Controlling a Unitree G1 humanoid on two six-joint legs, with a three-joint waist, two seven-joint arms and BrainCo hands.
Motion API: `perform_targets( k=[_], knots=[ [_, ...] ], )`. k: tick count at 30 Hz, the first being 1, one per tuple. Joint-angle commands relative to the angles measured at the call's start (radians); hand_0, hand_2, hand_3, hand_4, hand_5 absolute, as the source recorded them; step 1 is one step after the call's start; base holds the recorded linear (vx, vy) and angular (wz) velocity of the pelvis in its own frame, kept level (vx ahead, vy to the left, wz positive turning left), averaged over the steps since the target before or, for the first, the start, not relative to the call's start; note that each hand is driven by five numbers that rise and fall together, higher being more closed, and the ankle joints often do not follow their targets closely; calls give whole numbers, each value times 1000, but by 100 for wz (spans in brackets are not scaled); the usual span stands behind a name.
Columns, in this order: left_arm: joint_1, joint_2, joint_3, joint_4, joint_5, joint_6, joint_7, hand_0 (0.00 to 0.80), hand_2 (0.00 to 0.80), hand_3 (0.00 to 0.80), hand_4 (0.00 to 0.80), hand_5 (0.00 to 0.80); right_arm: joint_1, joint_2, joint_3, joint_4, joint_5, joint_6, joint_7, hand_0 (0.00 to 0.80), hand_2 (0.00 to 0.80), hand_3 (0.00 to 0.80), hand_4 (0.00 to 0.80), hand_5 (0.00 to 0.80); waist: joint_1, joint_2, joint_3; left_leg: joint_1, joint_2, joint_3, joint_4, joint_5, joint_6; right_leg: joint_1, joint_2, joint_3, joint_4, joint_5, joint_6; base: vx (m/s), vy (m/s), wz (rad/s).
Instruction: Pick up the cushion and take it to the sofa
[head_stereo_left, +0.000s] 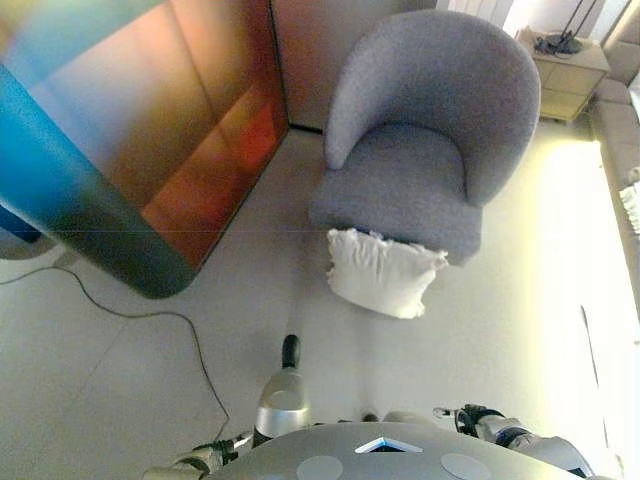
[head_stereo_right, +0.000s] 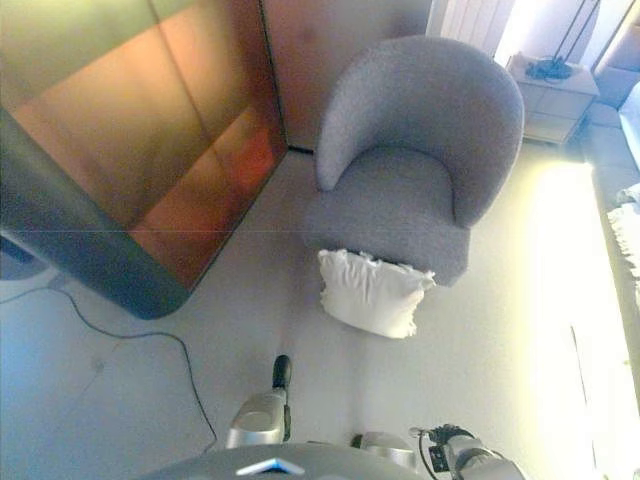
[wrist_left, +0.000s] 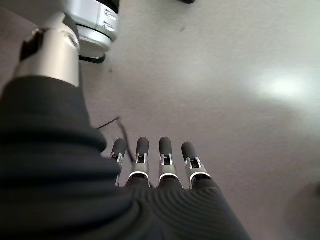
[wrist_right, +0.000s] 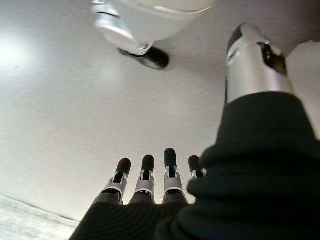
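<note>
A white cushion (head_stereo_left: 382, 272) lies on the pale floor, leaning against the front of a grey armchair (head_stereo_left: 430, 150); it also shows in the right eye view (head_stereo_right: 372, 291). My left hand (wrist_left: 155, 165) hangs at my side with straight fingers over bare floor and holds nothing. My right hand (wrist_right: 150, 182) hangs at my other side, fingers straight, also empty. Both hands are far from the cushion. A pale sofa edge (head_stereo_left: 618, 130) shows at the far right.
A large brown panel with a dark rounded edge (head_stereo_left: 130, 150) stands at the left. A small cabinet (head_stereo_left: 566, 65) stands at the back right. A thin cable (head_stereo_left: 150, 320) runs across the floor at the left.
</note>
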Motion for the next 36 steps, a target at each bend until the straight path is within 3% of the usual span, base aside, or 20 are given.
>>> perform_targets(
  k=[1, 3, 4, 6, 8, 11, 12, 15, 16, 19, 24, 27, 29, 32, 36],
  knots=[
    [1, 23, -1, -3, -1, 2, -9, 0, 0, 0, 0, 0, 1, -22, -17, 7, -15, -1, -24, 0, 0, 0, 0, 0, -9, -29, -35, -88, -18, 36, 9, 68, 38, 143, -65, -38, 50, -109, 69, 579, 264, -38],
    [-10, 33, -1, 0, 0, -1, -23, 0, 0, 0, 0, 0, 12, -15, -28, 9, -28, -5, -10, 0, 0, 0, 0, 0, -10, -41, -47, -115, -34, 34, 82, 49, 57, 141, -86, -42, 95, -109, 85, 537, 257, -50],
    [-16, 40, -2, -8, -3, 6, -22, 0, 0, 0, 0, 0, 19, -8, -36, 5, -41, -5, -8, 0, 0, 0, 0, 0, -11, -60, -58, -127, -63, 38, 130, 15, 85, 139, -112, -48, 130, -74, 111, 470, 247, -46],
    [-29, 55, -1, -16, -4, 24, -20, 0, 0, 0, 0, 0, 23, 4, -39, -1, -75, -11, -1, 0, 0, 0, 0, 0, -8, -87, -79, -134, -102, 42, 164, -31, 128, 112, -151, -58, 203, 33, 162, 444, 246, -11],
    [-50, 75, -1, -16, -2, 35, -13, 0, 0, 0, 0, 0, 22, 15, -31, -17, -77, -26, -8, 0, 0, 0, 0, 0, -5, -104, -94, -111, -132, 48, 160, -60, 158, 51, -188, -86, 311, 154, 194, 416, 227, 2],
    [-77, 97, -2, -16, -1, 51, 1, 0, 0, 0, 0, 0, 6, 17, -30, -43, -45, -14, -8, 0, 0, 0, 0, 0, -12, -102, -101, -53, -144, 73, 141, -92, 177, -67, -231, -115, 436, 237, 192, 327, 154, -2],
    [-89, 104, -2, -16, -2, 56, 2, 0, 0, 0, 0, 0, -1, 17, -26, -48, -48, -14, -4, 0, 0, 0, 0, 0, -17, -100, -101, -35, -144, 81, 136, -100, 179, -99, -233, -129, 427, 228, 185, 291, 70, -6],
    [-123, 122, -7, -18, -15, 68, -1, 0, 0, 0, 0, 0, -24, 20, -2, -58, -53, -14, 7, 0, 0, 0, 0, 0, -23, -87, -88, -5, -132, 102, 139, -121, 173, -180, -205, -209, 331, 142, 163, 225, -26, -9],
    [-128, 123, -3, -25, -23, 74, 7, 0, 0, 0, 0, 0, -31, 20, 7, -68, -53, -12, 4, 0, 0, 0, 0, 0, -25, -88, -78, 36, -135, 107, 127, -139, 156, -216, -228, -249, 302, 136, 173, 149, -46, -17],
    [-146, 124, -6, -34, -26, 83, 7, 0, 0, 0, 0, 0, -50, 14, 25, -97, -18, -3, -6, 0, 0, 0, 0, 0, -34, -76, -52, 70, -107, 135, 116, -145, 125, -304, -257, -291, 203, 196, 183, 67, -68, -25],
    [-128, 110, -1, -27, -36, 59, 16, 0, 0, 0, 0, 0, -32, 1, -9, -101, -41, -17, 7, 0, 0, 0, 0, 0, -61, -82, -53, 91, -93, 144, 104, -141, 107, -325, -301, -262, 34, 316, 200, 122, -101, -17],
    [-107, 109, 16, -18, -19, 54, 32, 0, 0, 0, 0, 0, -13, 0, -4, -92, -108, -36, 25, 0, 0, 0, 0, 0, -68, -88, -66, 121, -81, 122, 100, -157, 100, -298, -304, -248, -6, 309, 204, 219, -166, 1],
    [-92, 111, 32, -4, 1, 46, 37, 0, 0, 0, 0, 0, -6, -1, -1, -81, -102, -33, 34, 0, 0, 0, 0, 0, -64, -94, -77, 147, -67, 119, 99, -162, 95, -265, -301, -265, -16, 292, 203, 221, -242, 5],
    [-78, 106, 40, 10, 22, 41, 43, 0, 0, 0, 0, 0, -4, -2, 0, -62, -103, -32, 49, 0, 0, 0, 0, 0, -64, -99, -93, 173, -47, 106, 87, -158, 84, -229, -273, -266, -38, 257, 198, 195, -272, 10],
    [-69, 81, 35, 5, 20, 14, 59, 0, 0, 0, 0, 0, -16, -11, 14, -50, -99, -18, 52, 0, 0, 0, 0, 0, -64, -90, -84, 165, -13, 81, 145, -157, 54, -206, -237, -266, -41, 222, 165, 123, -265, 18]
  ],
)
